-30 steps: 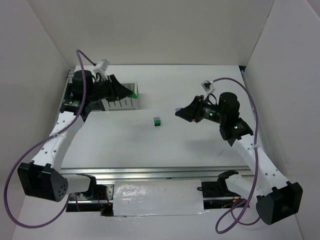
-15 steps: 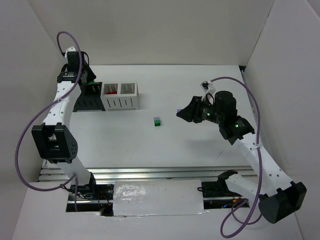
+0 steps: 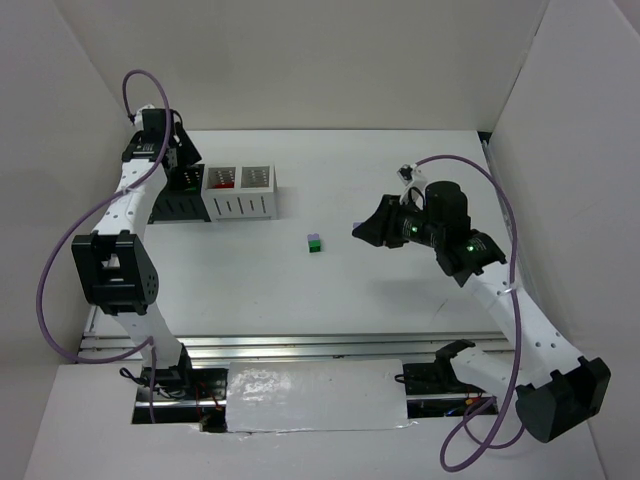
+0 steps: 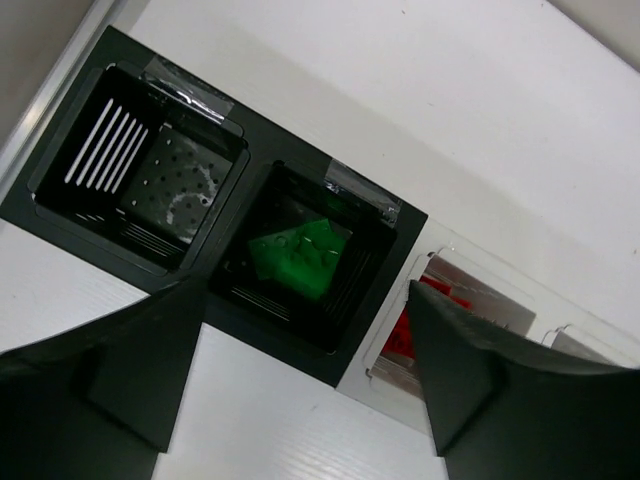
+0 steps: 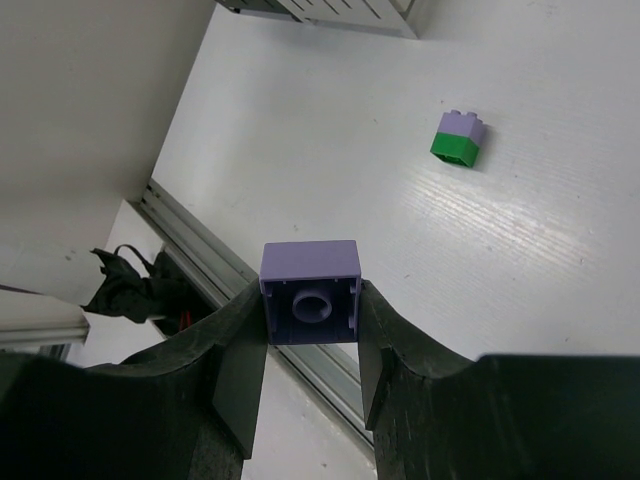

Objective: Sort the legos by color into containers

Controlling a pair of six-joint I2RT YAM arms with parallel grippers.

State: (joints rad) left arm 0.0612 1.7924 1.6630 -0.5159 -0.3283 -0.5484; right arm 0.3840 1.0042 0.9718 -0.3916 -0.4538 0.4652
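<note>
- I am looking at the white bench (image 3: 300, 290). Both arms are standing at its near edge.
- The left arm (image 3: 120, 220) is reaching up to the far left corner. The right arm (image 3: 505, 300) is bending in over the right side of the bench.
- The left claw (image 4: 305, 345) is hanging over the black bins (image 4: 215, 290) and pointing down at them. Its two fingers (image 4: 140, 350) are standing wide apart, and nothing is sitting between them.
- The right claw (image 5: 310, 305) is hanging above the bench, well apart from all the bins. It is squeezing a lavender brick (image 5: 310, 268) between its fingers, with the hollow underside of the brick facing the camera.
- The black bins are sitting joined side by side at the far left. The white bins (image 3: 240, 207) are sitting just to their right, touching them.
- Green legos (image 4: 295, 255) are lying in the black bin that is next to the white ones. The other black bin is showing only its bare floor.
- Red legos (image 3: 224, 181) are lying in the white bin nearest the black ones. I cannot tell what is in the other white bin.
- A little stack (image 3: 314, 242) is sitting alone near the middle of the bench, between the bins and the right claw. It is a lavender brick on top of a green one.
</note>
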